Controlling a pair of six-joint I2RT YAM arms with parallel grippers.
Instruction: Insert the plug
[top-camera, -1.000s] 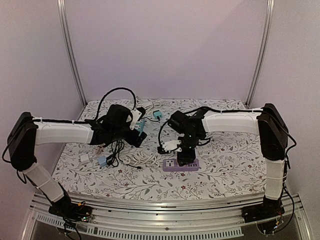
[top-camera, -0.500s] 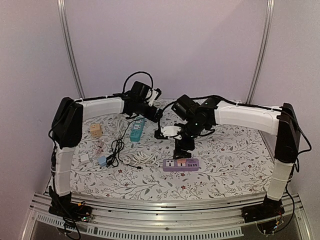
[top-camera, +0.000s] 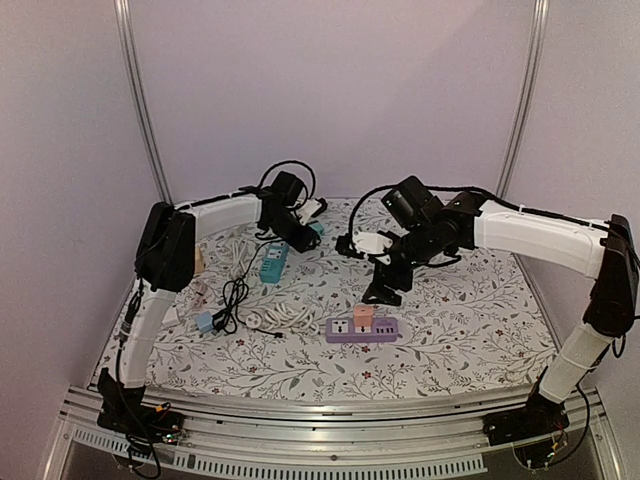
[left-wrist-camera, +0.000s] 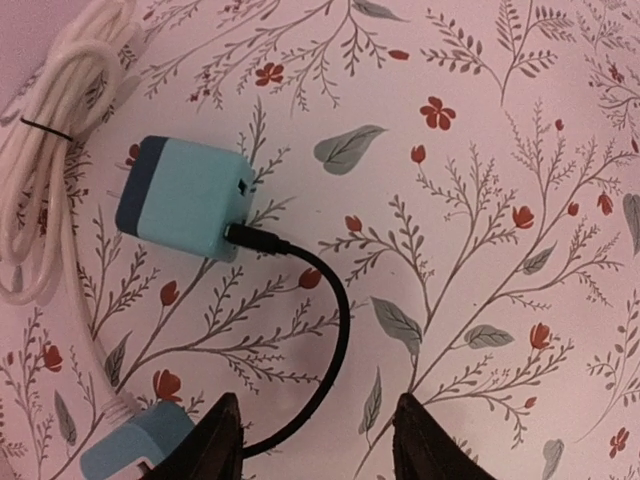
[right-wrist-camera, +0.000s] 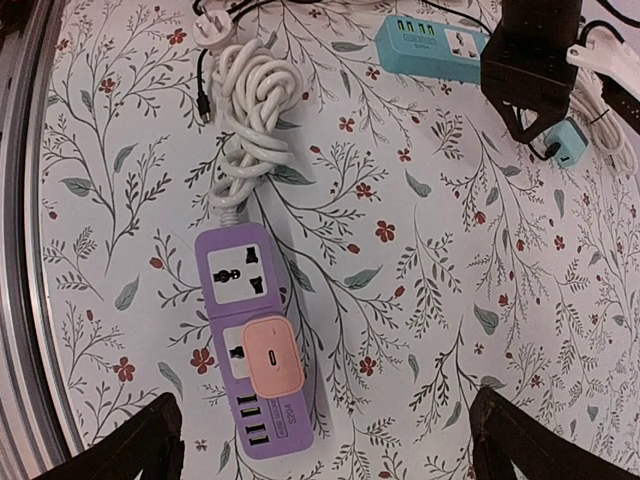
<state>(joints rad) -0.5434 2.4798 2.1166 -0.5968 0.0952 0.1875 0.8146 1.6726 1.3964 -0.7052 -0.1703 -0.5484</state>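
Your right gripper (right-wrist-camera: 330, 440) has lifted away, jaws wide apart. The pink plug (right-wrist-camera: 270, 355) now sits in the purple strip (right-wrist-camera: 235, 275), front centre. Your left gripper (left-wrist-camera: 315, 440) hangs beside the blue charger (left-wrist-camera: 185, 195), jaws apart.

— What's lying on the floral-print table (top-camera: 460, 330)?
— A purple power strip (top-camera: 362, 329) near the front edge, with its white cord (top-camera: 283, 316) coiled just left of it
— And further from that strip?
— A teal power strip (top-camera: 272, 262) behind it to the left, a black cable (top-camera: 234, 298) and a pale blue charger (top-camera: 205, 322) well to its left, and a teal charger cube (left-wrist-camera: 185, 197) far behind it
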